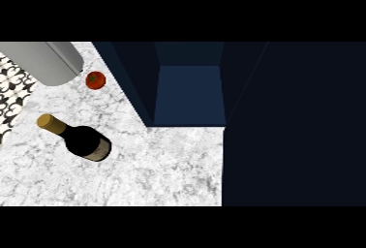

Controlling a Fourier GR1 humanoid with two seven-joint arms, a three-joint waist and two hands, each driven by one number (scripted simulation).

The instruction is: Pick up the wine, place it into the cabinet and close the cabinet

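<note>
Wine bottle [77, 138] stands on the marble surface [164, 169], left of centre; dark glass, tan cap toward upper left, pale label band low on the body. Nothing touches it. Cabinet [190, 94], dark blue, sits up and to the right of the bottle, well apart from it; its inside is open to view. Tomato [96, 80] rests on the surface above the bottle, just beside a grey cylinder [43, 60] at the top left. Patterned tile [13, 94] along the left edge. Neither hand appears; state of both unknown.
</note>
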